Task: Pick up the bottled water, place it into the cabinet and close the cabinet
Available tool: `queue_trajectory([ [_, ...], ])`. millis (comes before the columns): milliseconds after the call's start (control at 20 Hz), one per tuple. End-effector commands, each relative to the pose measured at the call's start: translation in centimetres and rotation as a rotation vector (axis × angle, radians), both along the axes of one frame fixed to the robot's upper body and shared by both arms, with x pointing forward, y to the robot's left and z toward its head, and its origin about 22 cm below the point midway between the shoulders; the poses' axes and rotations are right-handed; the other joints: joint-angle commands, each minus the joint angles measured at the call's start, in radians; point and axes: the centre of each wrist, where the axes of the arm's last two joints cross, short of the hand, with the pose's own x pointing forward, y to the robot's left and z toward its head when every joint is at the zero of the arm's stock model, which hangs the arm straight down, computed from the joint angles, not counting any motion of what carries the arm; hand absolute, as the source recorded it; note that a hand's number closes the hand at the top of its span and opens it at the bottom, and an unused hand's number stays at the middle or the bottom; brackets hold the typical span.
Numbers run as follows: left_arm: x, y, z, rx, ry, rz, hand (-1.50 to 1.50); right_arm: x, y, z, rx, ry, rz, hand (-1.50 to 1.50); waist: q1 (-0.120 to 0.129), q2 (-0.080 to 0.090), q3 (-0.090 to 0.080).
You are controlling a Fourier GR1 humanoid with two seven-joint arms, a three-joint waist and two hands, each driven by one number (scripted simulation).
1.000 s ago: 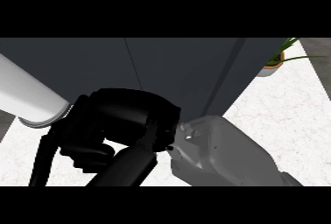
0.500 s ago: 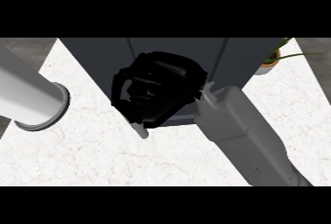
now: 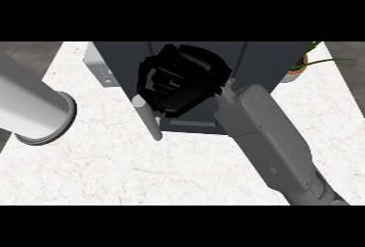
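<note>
A dark grey cabinet [image 3: 264, 62] stands at the back of the white counter [image 3: 143, 164]. My right hand [image 3: 178, 79] is in front of the cabinet, fingers curled, and covers the middle of its front. Nothing shows inside the hand. A pale grey bar handle [image 3: 147, 118] sticks out just below and left of the hand. The grey right forearm [image 3: 267, 140] runs in from the lower right. The bottled water is not visible anywhere. A pale round object stands on the counter at the left edge; my left arm is out of view.
A potted plant [image 3: 303, 65] stands to the right of the cabinet at the back. White counter top spreads in front of the cabinet and to both sides.
The right hand has moved up and to the right, from the lower left of the cabinet's front to its middle. The pale round object at the left edge has stayed about where it was. More counter shows now.
</note>
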Motion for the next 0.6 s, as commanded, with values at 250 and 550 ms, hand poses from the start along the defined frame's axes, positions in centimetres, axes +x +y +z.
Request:
queue_trajectory([
  [250, 0.3, 0.5, 0.0, -0.017, -0.013, -0.018, -1.5, 3.2, -0.3, 4.0, 0.053, -0.144, -0.184, -1.5, 0.015, 0.01, 0.0],
  [550, 1.6, -0.9, -0.7, 0.004, -0.023, -0.051, -1.5, 3.2, 0.5, 6.8, 0.061, -0.177, -0.252, -1.5, 0.014, 0.011, -0.001],
])
